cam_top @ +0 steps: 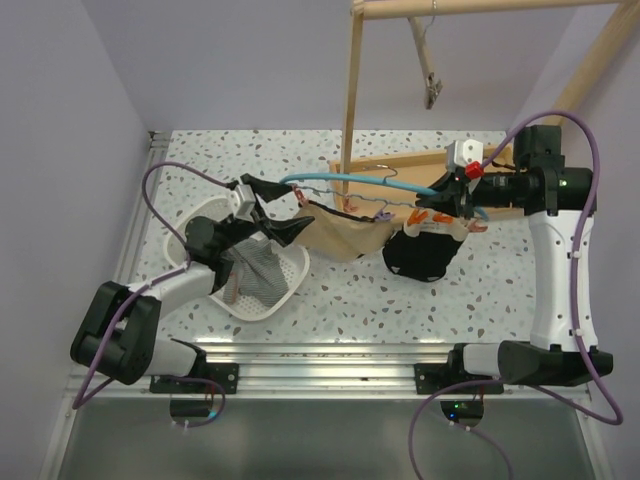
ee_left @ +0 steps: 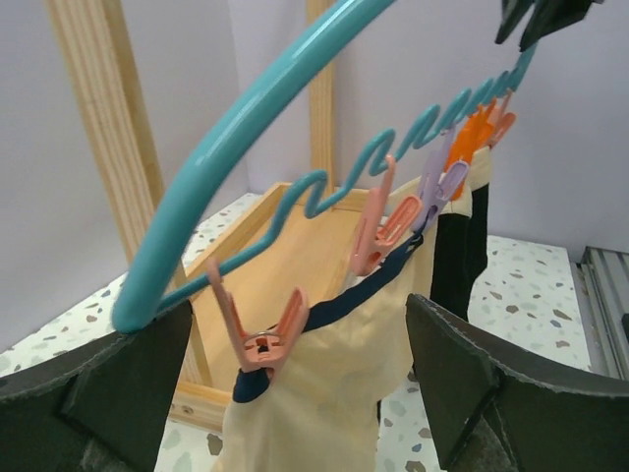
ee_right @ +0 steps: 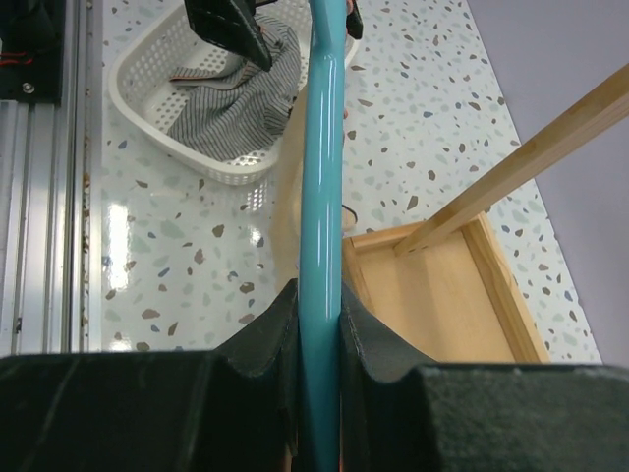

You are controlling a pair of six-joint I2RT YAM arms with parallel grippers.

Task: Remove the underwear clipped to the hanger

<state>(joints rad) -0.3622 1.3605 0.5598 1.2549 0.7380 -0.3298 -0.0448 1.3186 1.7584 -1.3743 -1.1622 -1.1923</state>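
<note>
prog: we judged 1 of 3 done | grey striped pair (cam_top: pixel 262 282) lay in basket (cam_top: pixel 176 243) | beige pair (cam_top: pixel 350 237) + black pair (cam_top: pixel 420 257) were clipped on hanger (cam_top: pixel 350 180), both left to do | L gripper (ee_left: pixel 295 310) was spread wide round pink clip (ee_left: pixel 257 344) | R gripper (ee_right: pixel 316 307) pinched hanger bar

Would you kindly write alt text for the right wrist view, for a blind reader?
The right tool grips a teal hanger that runs up the frame. Beyond it, a white basket on the speckled table holds the grey striped underwear; a wooden stand lies right.
</note>
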